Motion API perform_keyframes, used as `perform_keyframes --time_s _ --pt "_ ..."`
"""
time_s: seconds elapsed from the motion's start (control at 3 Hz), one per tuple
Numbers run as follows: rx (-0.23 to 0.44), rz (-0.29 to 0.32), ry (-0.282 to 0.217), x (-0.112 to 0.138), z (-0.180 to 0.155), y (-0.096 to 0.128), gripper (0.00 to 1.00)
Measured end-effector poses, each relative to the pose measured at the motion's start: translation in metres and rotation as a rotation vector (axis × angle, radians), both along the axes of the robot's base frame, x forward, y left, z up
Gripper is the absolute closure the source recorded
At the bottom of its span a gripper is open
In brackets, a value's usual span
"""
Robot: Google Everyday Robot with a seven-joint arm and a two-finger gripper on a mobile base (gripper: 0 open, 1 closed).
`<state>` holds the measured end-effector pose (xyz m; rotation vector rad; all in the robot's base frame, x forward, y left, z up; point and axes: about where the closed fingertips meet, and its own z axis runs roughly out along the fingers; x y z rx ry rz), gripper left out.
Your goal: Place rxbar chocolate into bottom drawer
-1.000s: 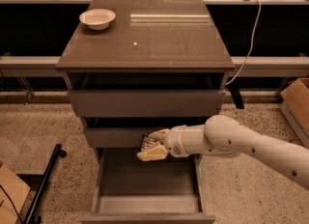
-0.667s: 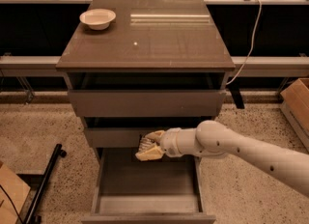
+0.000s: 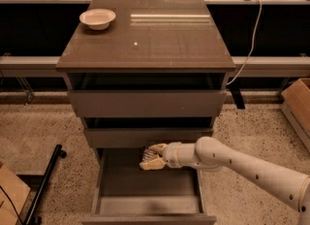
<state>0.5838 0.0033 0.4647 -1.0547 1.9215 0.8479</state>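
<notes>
The bottom drawer is pulled out wide below the two shallower drawers, and its bare floor shows. My gripper reaches in from the right and hovers over the drawer's back part, just under the middle drawer's front. It is shut on a small dark item with light print, the rxbar chocolate, of which only a sliver shows between the cream fingers.
A cream-white bowl sits on the cabinet top at the back left. The top drawer and middle drawer stand slightly out. A cardboard box is on the right. A black pole lies on the floor at left.
My gripper has dropped a little toward the open bottom drawer, and the arm has sunk with it. The drawers and bowl have not moved.
</notes>
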Motion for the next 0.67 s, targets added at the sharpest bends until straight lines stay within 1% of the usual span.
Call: perform_keyframes --time_s 0.33,0.67 --pt "0.0 0.001 0.001 -0.001 0.0 0.0 1.0" --pt "0.006 -0.005 0.034 0.001 -0.037 0.007 1.0"
